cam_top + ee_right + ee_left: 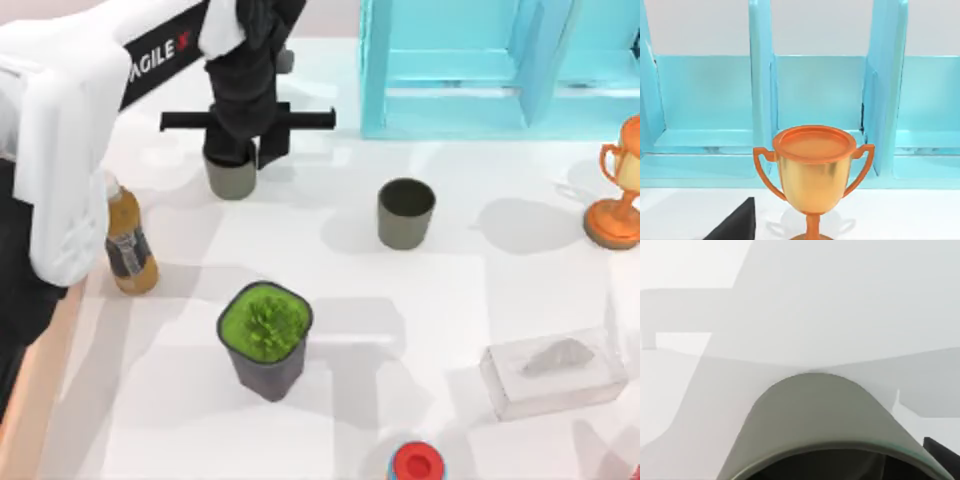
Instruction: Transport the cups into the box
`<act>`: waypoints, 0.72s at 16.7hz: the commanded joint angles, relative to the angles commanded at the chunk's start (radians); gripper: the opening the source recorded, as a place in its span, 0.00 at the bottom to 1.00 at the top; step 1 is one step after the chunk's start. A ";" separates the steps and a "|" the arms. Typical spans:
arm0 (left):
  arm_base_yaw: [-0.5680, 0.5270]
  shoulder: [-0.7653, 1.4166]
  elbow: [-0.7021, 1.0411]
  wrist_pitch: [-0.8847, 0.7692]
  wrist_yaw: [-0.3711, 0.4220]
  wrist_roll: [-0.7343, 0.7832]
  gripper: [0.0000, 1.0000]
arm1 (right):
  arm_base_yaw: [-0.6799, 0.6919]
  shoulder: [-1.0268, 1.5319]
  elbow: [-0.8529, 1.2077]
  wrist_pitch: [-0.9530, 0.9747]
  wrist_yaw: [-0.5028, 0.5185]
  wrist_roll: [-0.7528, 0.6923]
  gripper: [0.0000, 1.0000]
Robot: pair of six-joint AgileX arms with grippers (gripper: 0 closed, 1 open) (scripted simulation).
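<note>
While my left gripper (243, 150) sits down over one cup (231, 179) at the table's (450, 300) far left, I cannot tell its finger spacing. Potted plant (265, 338), bottle (129, 240), tissue box (553, 373), trophy (622, 185) and blue shelf (480, 70) surround it. "AGILE" marks the arm. Second olive-grey cup (405, 212), dark inside, stands mid-table.

Olive-grey cups (406, 212), light-blue shelf (470, 70), perhaps amber bottle (130, 243).
</note>
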 joint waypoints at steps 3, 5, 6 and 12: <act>-0.004 -0.003 -0.002 -0.001 0.000 0.001 0.00 | 0.000 0.000 0.000 0.000 0.000 0.000 1.00; 0.010 -0.011 0.010 -0.018 0.004 0.013 0.00 | 0.000 0.000 0.000 0.000 0.000 0.000 1.00; 0.029 -0.024 0.023 -0.042 0.008 0.030 0.00 | 0.000 0.000 0.000 0.000 0.000 0.000 1.00; 0.177 -0.140 0.119 -0.251 0.032 0.177 0.00 | 0.000 0.000 0.000 0.000 0.000 0.000 1.00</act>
